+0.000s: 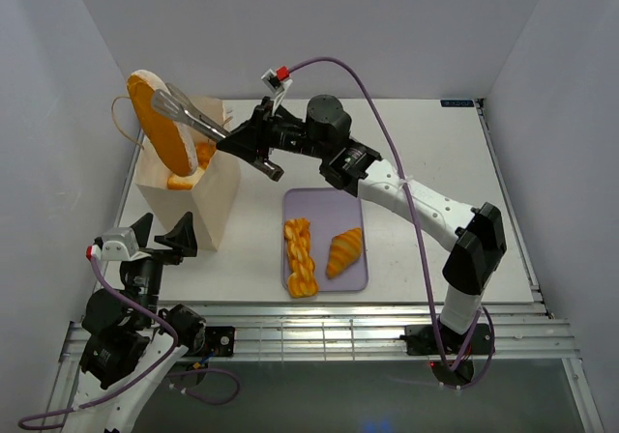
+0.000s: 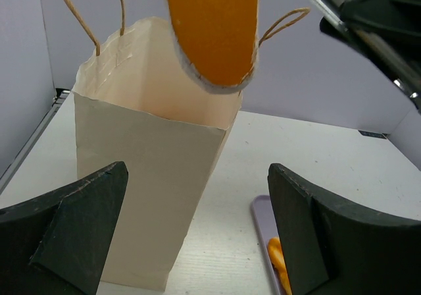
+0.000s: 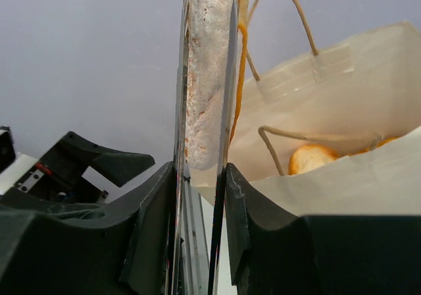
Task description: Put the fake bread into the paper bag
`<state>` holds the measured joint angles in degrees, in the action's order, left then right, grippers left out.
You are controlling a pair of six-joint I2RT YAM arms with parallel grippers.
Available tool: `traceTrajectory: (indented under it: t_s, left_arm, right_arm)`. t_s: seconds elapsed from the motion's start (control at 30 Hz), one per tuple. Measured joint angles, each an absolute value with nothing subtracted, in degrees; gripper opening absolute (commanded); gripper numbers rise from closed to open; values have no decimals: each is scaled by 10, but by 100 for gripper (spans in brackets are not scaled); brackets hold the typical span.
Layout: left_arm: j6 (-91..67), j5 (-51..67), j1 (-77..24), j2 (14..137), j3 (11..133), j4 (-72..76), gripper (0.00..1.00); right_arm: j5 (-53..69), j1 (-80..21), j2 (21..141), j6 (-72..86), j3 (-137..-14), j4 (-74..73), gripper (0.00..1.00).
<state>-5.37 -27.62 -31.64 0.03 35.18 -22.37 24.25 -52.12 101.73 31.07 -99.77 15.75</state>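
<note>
Bread in play, an oval loaf [image 1: 157, 129], hangs over the bag [image 1: 218, 206] mouth, pinched across its flat faces (the sensible hold) by tongs [image 1: 198, 117] clenched in the right gripper [image 1: 242, 143]. The left gripper [image 1: 162, 235] gapes empty beside the bag. The loaf looks light, stiff and matte, so probably not slippery against metal. The right wrist and top external views show a bun [image 3: 312, 158] inside the bag.

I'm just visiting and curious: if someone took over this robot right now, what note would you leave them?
The right hand is shut on the tongs, which clamp the oval loaf over the open mouth of the bag.
The left hand is open and empty, beside the bag.
Done: at least one bun lies in the bag.
Left: drop the oval loaf in, then move the braided loaf and croissant from the tray.
</note>
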Motion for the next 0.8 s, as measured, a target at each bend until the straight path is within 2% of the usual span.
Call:
traceTrajectory:
  t_s: [0.23,0.53,0.7,0.8]
  left_arm:
    - [-54,-276,-316,0,352,-223,98]
    - [-54,-275,-316,0,352,-223,98]
    - [-54,-274,-316,0,352,-223,98]
    - [-53,-274,-317,0,352,-223,98]
  right_arm:
    - [202,-537,1041,309,-960,187,33]
    - [148,-544,1048,296,-948,216,37]
    - [135,-545,1048,295,-925,215,52]
    - [134,-545,1048,295,-921,216,56]
